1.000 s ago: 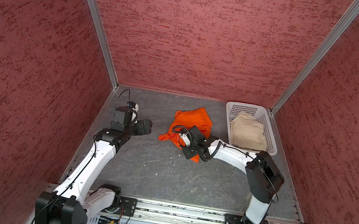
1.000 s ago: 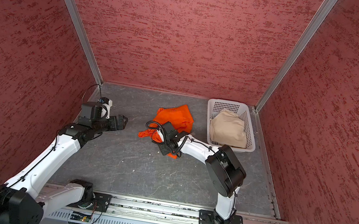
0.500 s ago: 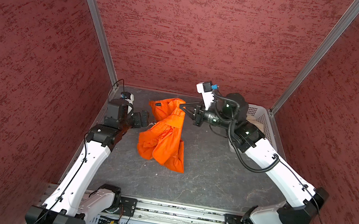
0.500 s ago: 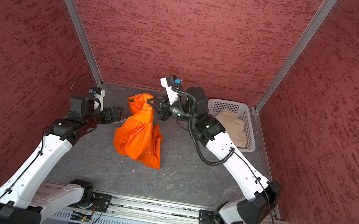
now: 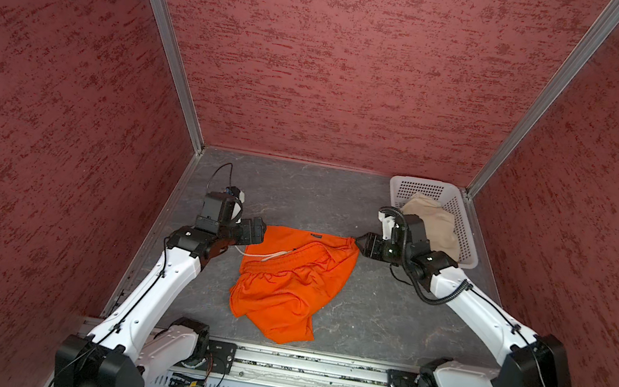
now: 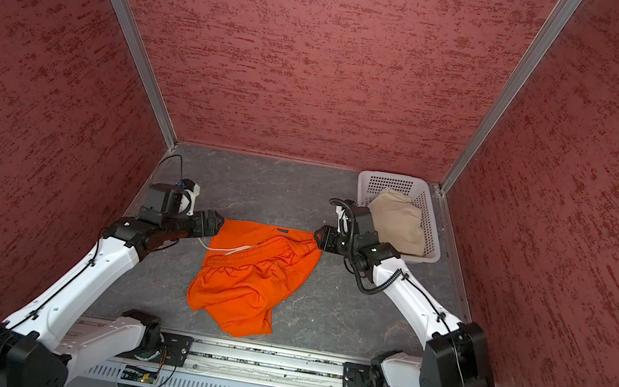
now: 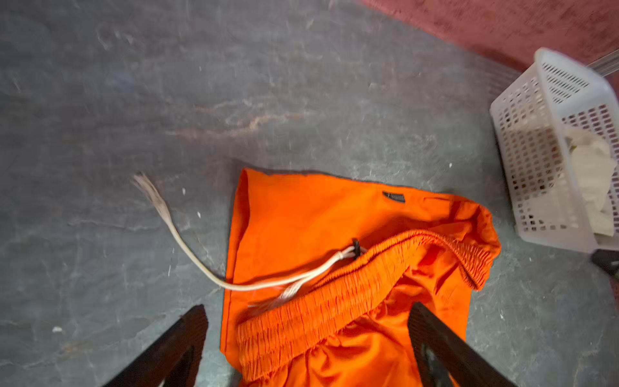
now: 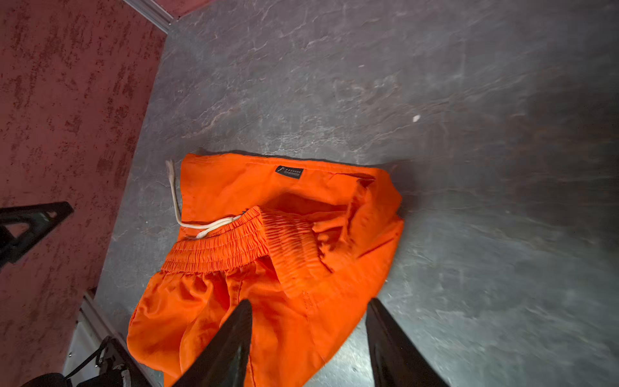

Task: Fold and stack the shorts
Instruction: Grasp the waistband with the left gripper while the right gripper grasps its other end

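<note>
In the basket (image 5: 467, 245) lie beige shorts (image 5: 434, 224) (right wrist misses them).

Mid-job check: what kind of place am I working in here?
Probably an enclosed robot test booth, not a home: red textured walls set in aluminium framing, and a metal mounting rail along the front edge.
</note>
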Robot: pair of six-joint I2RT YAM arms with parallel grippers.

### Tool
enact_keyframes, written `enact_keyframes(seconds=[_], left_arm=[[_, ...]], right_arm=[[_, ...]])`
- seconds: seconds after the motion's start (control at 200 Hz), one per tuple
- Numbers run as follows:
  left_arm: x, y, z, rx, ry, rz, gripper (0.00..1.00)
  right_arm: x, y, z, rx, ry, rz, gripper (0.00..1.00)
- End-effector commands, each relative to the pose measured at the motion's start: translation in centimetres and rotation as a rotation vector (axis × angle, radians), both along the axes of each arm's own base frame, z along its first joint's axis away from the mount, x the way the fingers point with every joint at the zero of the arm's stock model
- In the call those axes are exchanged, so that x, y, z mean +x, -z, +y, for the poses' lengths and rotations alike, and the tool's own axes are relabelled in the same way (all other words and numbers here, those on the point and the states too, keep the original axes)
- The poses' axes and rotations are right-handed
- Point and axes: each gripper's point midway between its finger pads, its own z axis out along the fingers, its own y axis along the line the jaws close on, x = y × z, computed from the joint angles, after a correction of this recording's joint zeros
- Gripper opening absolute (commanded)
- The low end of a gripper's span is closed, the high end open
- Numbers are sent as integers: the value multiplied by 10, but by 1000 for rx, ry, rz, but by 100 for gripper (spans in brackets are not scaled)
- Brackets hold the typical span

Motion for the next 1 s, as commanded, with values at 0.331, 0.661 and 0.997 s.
enact_keyframes(seconds=[0.331, 0.661, 0.997], left_arm=[[-35, 83, 6, -265, -199, 222, 85], [-53, 112, -9, -372, -165, 289, 79], [-48, 121, -21, -418, -128, 292, 65]], right_arm=[[-1, 46, 54, -240, -156, 28, 62], [11, 93, 59, -496, -255, 69, 69], [14, 122, 56, -600, -316, 123, 72]])
